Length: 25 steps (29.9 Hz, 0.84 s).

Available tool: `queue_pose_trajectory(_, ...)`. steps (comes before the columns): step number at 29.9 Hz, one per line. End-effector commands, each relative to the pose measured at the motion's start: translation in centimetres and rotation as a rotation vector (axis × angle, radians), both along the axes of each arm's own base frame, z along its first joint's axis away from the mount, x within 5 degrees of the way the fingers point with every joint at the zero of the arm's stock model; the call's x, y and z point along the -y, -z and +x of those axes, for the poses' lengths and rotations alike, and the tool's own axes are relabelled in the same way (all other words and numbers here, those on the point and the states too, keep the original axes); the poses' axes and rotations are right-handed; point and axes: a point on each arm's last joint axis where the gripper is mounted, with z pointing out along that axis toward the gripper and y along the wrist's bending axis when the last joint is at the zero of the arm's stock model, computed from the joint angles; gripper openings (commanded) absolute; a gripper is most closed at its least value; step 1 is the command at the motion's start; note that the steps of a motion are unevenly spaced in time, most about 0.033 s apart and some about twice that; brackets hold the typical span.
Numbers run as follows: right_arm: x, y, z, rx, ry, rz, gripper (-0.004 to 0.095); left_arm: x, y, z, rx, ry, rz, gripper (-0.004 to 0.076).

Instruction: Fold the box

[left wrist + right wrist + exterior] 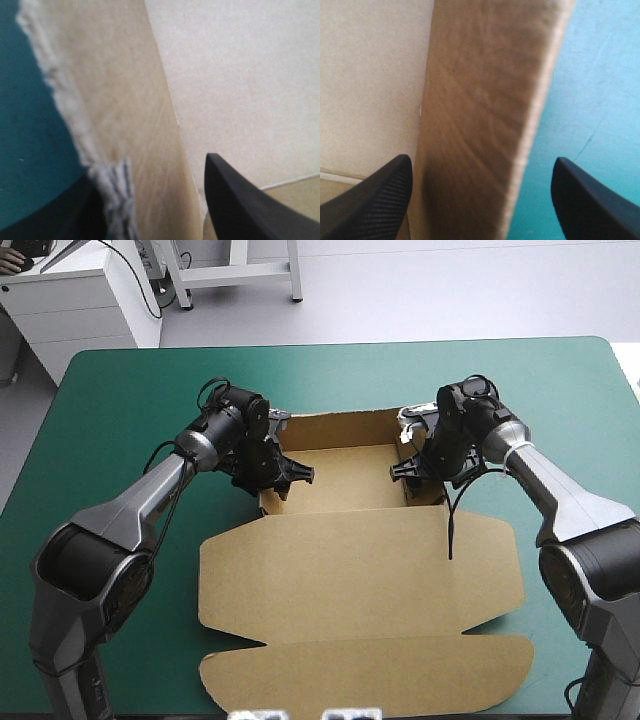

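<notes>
**On the teal-green table: tray walls up, lid not yet dealt with**

Across the middle of the table (pixel 120 390) the brown box (pixel 360 560) was spread, its tray part toward the far edge and its lid (pixel 300 590) lying flat toward the near edge. The tuck flap (pixel 370 675) was laid out flat beyond the lid. The back wall (pixel 340 428) was seen standing, and both side walls were raised as well. The task was judged roughly half done. Whether the side walls were tucked could not be told, and the lid and flap were untouched.

The left arm (pixel 130 510) was brought in from the table's left and bent inward at the wrist. The right arm (pixel 560 490) mirrored it from the other side. Both were lowered to the tray's sides.

The left gripper (pixel 293 478) was set over the left side wall (pixel 130 125) with its black fingers (pixel 240 205) spread, one inside the tray and one outside over the table. The right gripper (pixel 402 470) was likewise held apart astride the right side wall (pixel 480 125). Its fingers (pixel 370 200) stood clear of the board on either side, so nothing was pinched.
</notes>
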Motion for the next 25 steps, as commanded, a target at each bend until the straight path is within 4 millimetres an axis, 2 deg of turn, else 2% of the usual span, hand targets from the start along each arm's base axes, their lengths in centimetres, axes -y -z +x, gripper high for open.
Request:
queue_pose_trajectory(1,0.3,-3.2,0.1,0.128,0.000,0.025,0.0721,-0.6,-3.4,-1.0,0.042,0.008,-0.002,0.0414)
queue_pose_trajectory(4,0.2,-4.6,0.6,0.179,0.003,0.041,0.0721,-0.6,-4.5,-0.7,0.082,0.008,-0.010,0.0414)
queue_pose_trajectory(7,0.1,-6.4,0.9,0.228,0.003,0.056,0.0721,-0.6,-6.6,-0.2,0.160,0.008,-0.019,0.0414)
queue_pose_trajectory(12,0.1,-9.9,0.9,0.296,0.003,0.071,0.0721,-0.5,-11.9,0.2,0.328,0.003,-0.093,0.0414)
queue_pose_trajectory(15,0.5,-11.5,0.7,0.325,0.012,0.050,0.0721,-0.6,-15.6,-0.9,0.414,0.003,-0.184,0.0406)
queue_pose_trajectory(17,0.6,-12.1,0.5,0.342,0.024,0.050,0.0721,-0.8,-18.1,-2.3,0.451,0.010,-0.266,0.0385)
queue_pose_trajectory(19,0.6,-12.4,0.2,0.344,0.027,0.070,0.0721,-1.3,-19.9,-3.8,0.486,0.032,-0.313,0.0323)
queue_pose_trajectory(21,0.4,-12.8,-0.1,0.346,0.026,0.096,0.0721,-1.9,-21.5,-5.3,0.527,0.074,-0.331,0.0205)
queue_pose_trajectory(23,0.4,-13.1,-0.3,0.349,0.025,0.110,0.0721,-2.8,-22.8,-7.0,0.561,0.079,-0.342,0.0036)
queue_pose_trajectory(24,0.4,-13.2,-0.5,0.352,0.025,0.116,0.0721,-3.1,-23.0,-7.6,0.567,0.088,-0.337,-0.0005)
queue_pose_trajectory(25,0.4,-13.4,-0.6,0.353,0.024,0.125,0.0721,-3.5,-23.3,-8.3,0.572,0.095,-0.338,-0.0005)
